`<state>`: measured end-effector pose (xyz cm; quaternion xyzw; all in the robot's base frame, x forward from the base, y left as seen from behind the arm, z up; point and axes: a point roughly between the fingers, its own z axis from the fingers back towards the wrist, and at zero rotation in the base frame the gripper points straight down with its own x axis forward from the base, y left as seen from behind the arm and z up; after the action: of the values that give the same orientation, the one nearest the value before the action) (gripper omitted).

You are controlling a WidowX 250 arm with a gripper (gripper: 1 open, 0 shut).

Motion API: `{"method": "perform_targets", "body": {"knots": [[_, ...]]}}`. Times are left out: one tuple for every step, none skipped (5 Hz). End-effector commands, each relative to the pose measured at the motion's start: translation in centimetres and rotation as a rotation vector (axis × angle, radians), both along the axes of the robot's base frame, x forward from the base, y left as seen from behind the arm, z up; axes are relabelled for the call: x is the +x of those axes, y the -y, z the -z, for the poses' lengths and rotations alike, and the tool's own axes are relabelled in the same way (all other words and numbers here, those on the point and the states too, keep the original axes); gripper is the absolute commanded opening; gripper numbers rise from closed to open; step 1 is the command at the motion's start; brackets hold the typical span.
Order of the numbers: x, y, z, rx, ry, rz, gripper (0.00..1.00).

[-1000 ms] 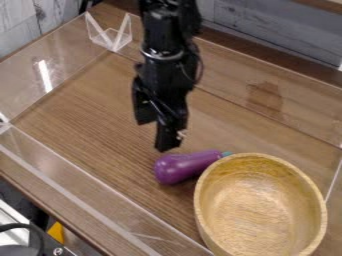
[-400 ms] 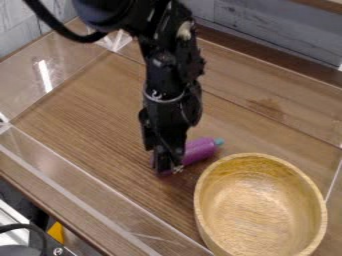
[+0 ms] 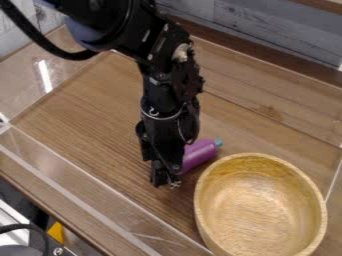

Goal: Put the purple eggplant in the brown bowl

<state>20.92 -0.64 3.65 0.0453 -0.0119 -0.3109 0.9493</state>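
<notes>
the brown bowl [image 3: 261, 212] is my landmark, sitting empty at the near right of the wooden table [image 3: 94, 115]. a clear plastic wall [image 3: 54, 170] runs along the table's near-left edge, right up close to the bowl. nothing stands between the bowl and me except my own arm, which hides most of what i am reaching for.

my pincer [image 3: 166, 172] points straight down just left of the bowl's far-left rim, its tips at the tabletop. the purple eggplant [image 3: 201, 152] lies on the table just beyond that rim; only its right end shows past my fingers, the rest is behind them. my jaws look nearly closed around its left part, though i cannot tell whether they truly grip it.

a second ago i hung higher and the whole eggplant lay in view; since then i have come down over it.
</notes>
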Motion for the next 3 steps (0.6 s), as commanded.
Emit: {"method": "perform_targets", "body": {"knots": [[0.52, 0.46, -0.68, -0.003, 0.055, -0.02, 0.0], [0.58, 0.72, -0.5, -0.001, 0.07, -0.039, 0.0], [1.03, 1.2, -0.03, 0.0, 0.082, -0.079, 0.0]]}}
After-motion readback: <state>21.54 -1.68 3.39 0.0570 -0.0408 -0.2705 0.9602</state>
